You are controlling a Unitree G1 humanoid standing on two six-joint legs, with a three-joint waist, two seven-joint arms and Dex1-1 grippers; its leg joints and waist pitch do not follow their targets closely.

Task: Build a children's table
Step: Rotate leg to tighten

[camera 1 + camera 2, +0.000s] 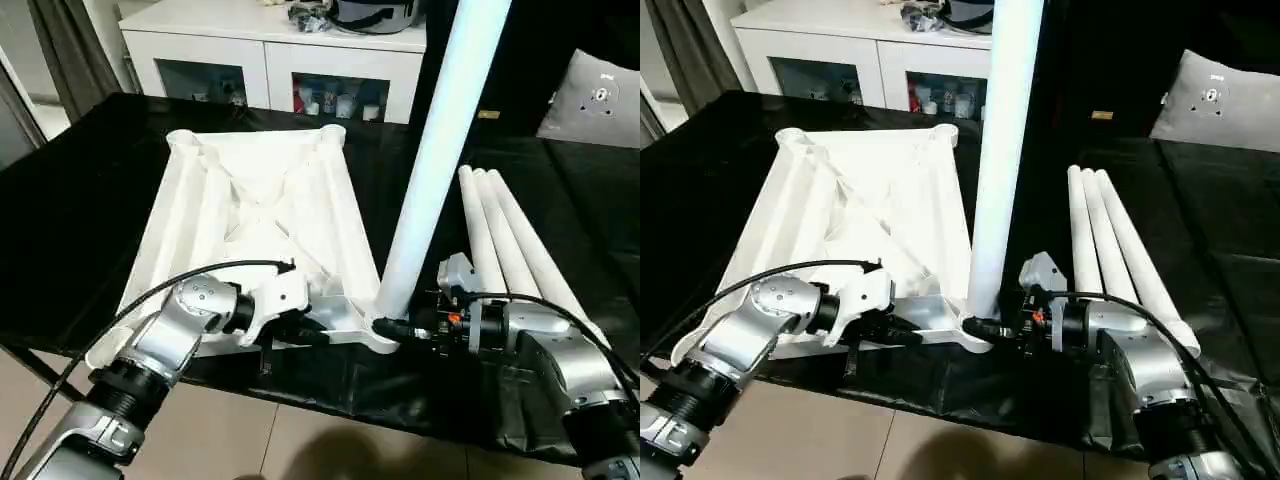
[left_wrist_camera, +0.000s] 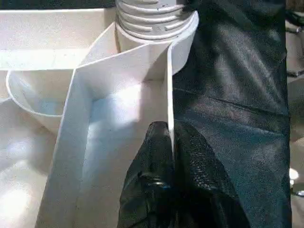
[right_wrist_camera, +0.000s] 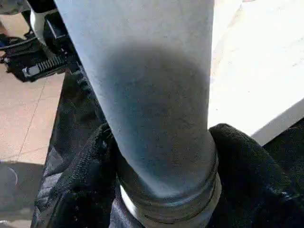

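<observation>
The white table top [image 1: 250, 200] lies upside down on the black-covered table, ribbed underside facing up. One white leg [image 1: 440, 150] stands upright in its near right corner socket [image 1: 385, 335], and the threaded end [image 2: 152, 19] shows in the left wrist view. My right gripper [image 1: 395, 328] closes around the base of this leg [image 3: 156, 95], a black finger [image 3: 76, 180] pressed on each side. My left gripper [image 1: 312, 336] is shut on a thin rib wall [image 2: 168, 95] at the top's near edge, just left of that socket.
Three more white legs [image 1: 510, 240] lie side by side on the black cloth to the right of the top. A white glass-door cabinet [image 1: 280, 60] stands behind the table, and a grey cushion [image 1: 595, 95] lies at the far right. The table's near edge runs just below both grippers.
</observation>
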